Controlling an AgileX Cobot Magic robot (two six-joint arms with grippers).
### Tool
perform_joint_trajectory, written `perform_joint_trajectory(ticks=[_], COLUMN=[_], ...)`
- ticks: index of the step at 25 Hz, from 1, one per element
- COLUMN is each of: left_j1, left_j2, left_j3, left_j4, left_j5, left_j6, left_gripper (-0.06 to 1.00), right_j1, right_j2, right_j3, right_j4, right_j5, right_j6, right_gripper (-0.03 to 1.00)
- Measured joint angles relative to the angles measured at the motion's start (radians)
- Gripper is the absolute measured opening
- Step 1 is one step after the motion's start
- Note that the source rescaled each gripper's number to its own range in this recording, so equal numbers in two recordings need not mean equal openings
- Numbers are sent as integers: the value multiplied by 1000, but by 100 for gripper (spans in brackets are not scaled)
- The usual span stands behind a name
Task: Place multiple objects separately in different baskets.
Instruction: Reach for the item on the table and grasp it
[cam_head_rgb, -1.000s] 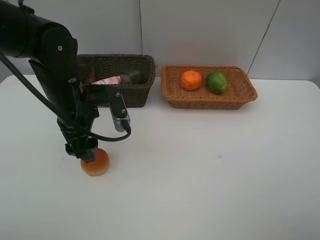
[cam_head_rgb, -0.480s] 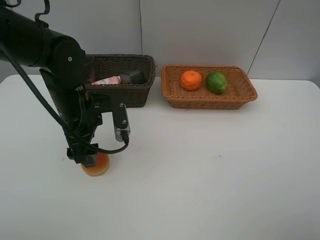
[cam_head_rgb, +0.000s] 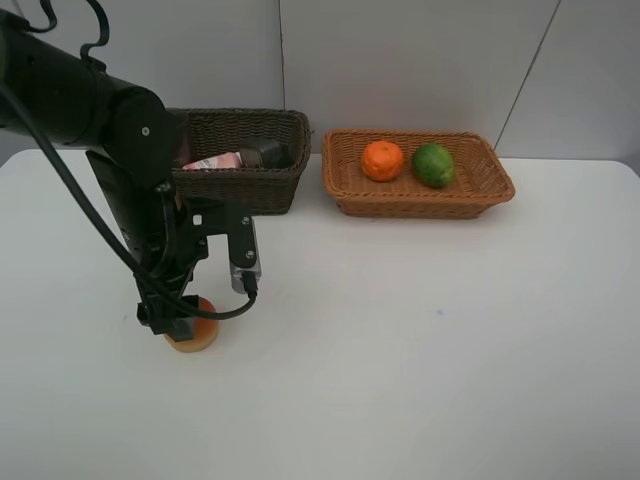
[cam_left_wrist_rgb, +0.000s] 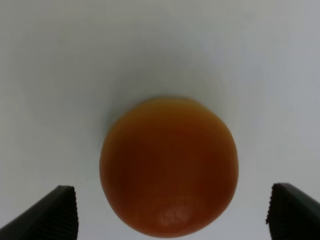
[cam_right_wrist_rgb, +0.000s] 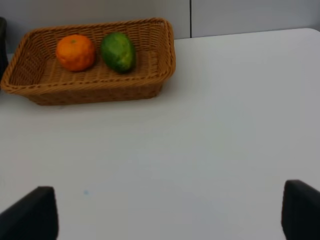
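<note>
A red-orange bun (cam_head_rgb: 194, 334) (cam_left_wrist_rgb: 169, 165) lies on the white table at the front left. My left gripper (cam_head_rgb: 178, 318) (cam_left_wrist_rgb: 172, 215) is down over it, open, with one dark fingertip (cam_left_wrist_rgb: 57, 212) on each side and not touching it. The dark brown basket (cam_head_rgb: 270, 180) at the back left holds a pink bottle (cam_head_rgb: 215, 161) and a dark grey bottle (cam_head_rgb: 262, 153). The light tan basket (cam_head_rgb: 415, 200) (cam_right_wrist_rgb: 90, 85) holds an orange (cam_head_rgb: 382, 160) (cam_right_wrist_rgb: 75, 52) and a green fruit (cam_head_rgb: 433, 165) (cam_right_wrist_rgb: 118, 51). My right gripper (cam_right_wrist_rgb: 165, 212) is open over bare table, short of the tan basket.
The white table (cam_head_rgb: 420, 350) stretches wide to the right and front. The left arm's black body (cam_head_rgb: 130, 170) stands in front of the dark basket's left end. A grey wall (cam_head_rgb: 400, 60) rises behind both baskets.
My left arm has lowered, so the open fingers now straddle the bun and cover part of it. The bun, baskets and fruit have not moved.
</note>
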Motion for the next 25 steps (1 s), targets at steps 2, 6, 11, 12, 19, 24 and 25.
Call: perform_joint_trajectory(ticks=[2,6,11,12,19,24,25], left_j1=[0,0,0,0,0,0,0], left_j2=[0,13,44,48,72,86,88], left_j3=[0,0,0,0,0,0,0], left_j4=[-2,-3,-3,-3,-3,-3,-3], left_j5=[-1,-2,-2,-2,-14,-26,-27], left_j6=[2,9,17,19,26,27,27], left_gripper=[98,98,98,98,98,98,98], right_j1=[0,0,0,0,0,0,0], right_j2=[0,0,0,0,0,0,0], right_j3=[0,0,0,0,0,0,0], right_j4=[0,0,0,0,0,0,0], right_j5=[0,0,0,0,0,0,0], right_j6=[0,0,0,0,0,0,0], right_gripper=[96,96,96,96,96,96,96])
